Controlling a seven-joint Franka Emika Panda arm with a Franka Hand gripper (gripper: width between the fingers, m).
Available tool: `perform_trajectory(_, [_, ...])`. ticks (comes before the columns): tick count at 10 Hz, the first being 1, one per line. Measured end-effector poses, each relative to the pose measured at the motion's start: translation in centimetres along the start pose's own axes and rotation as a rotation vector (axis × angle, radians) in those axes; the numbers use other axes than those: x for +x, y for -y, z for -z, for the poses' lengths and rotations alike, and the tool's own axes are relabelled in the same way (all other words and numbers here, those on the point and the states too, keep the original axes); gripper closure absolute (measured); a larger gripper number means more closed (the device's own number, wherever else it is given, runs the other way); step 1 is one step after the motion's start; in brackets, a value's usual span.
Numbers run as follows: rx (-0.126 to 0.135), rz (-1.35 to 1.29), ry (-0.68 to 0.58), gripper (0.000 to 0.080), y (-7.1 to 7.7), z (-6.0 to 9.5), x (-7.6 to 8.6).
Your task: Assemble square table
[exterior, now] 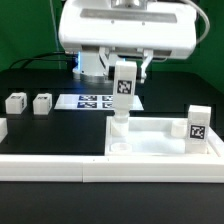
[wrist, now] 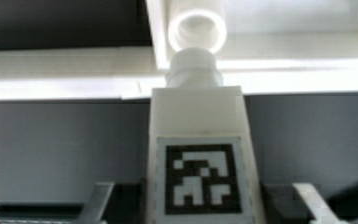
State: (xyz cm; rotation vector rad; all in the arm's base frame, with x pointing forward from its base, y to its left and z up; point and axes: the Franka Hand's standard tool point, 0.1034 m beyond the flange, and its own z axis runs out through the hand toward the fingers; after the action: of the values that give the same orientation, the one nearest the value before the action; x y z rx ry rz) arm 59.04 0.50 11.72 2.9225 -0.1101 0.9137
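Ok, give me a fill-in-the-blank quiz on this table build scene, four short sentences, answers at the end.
1. The gripper grips a leg that carries a black-and-white ____.
2. That leg points down at the ____ tabletop.
3. On the black table, at the exterior view's left, sit ____ loose legs.
4. Another leg stands at the tabletop's ____ end in the exterior view.

Missing words: tag; white; two; right.
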Motion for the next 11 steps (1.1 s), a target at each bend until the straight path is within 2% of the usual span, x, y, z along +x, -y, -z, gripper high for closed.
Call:
perform_trajectory(1, [-0.005, 0.003, 0.006, 0.0509, -0.1, -0.7, -0.2])
perform_trajectory(3, [-0.008, 0.002, 0.003, 0.0509, -0.3, -1.3, 0.4])
perform_trajectory(5, [-0.01, 0.011, 0.004, 0.0509, 0.2, -2.5, 0.4])
perform_trajectory(8, [-0.014, 0.014, 0.011, 0.0509, 0.2, -3.1, 0.0])
perform_trajectory(11, [-0.018, 0.016, 0.002, 0.0509, 0.1, -3.2, -0.2])
